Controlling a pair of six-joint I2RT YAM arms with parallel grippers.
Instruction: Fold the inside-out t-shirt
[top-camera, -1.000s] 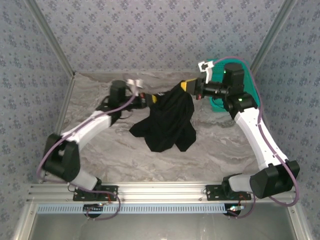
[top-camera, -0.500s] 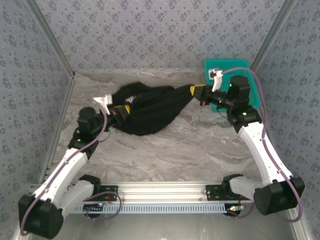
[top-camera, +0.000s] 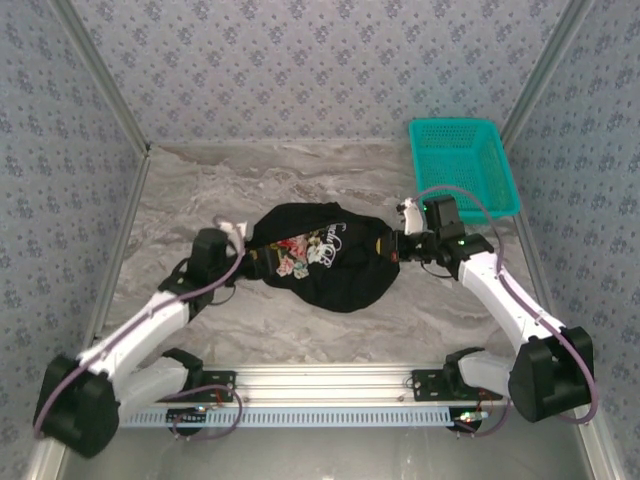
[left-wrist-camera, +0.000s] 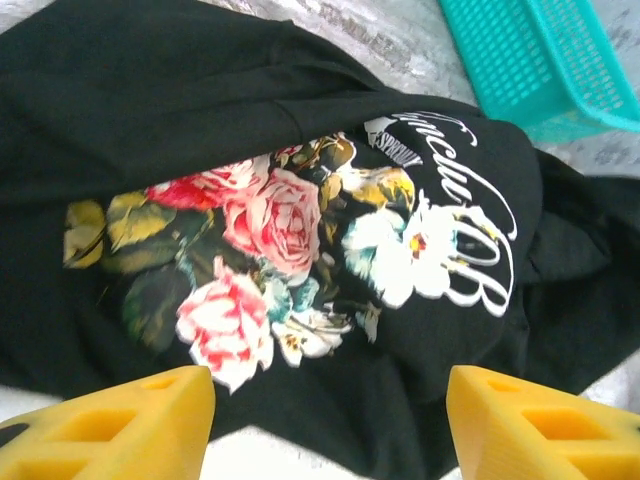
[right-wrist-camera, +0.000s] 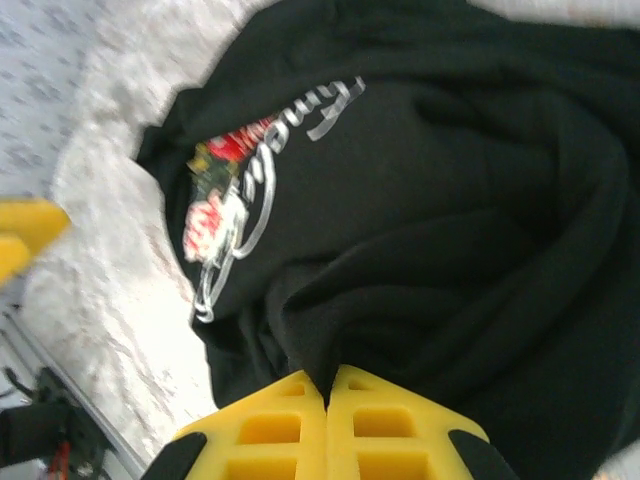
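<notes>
Black t-shirt (top-camera: 340, 288) bears pink, white and green flowers; basket (top-camera: 465, 165) teal; table (top-camera: 330, 335) grey-marbled.

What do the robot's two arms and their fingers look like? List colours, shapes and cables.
The left arm and right arm have white shells between bulky black joints. A thin mauve cable loops along each. The fingers are bright yellow wedge-shaped blocks with rectangular hollows.
</notes>
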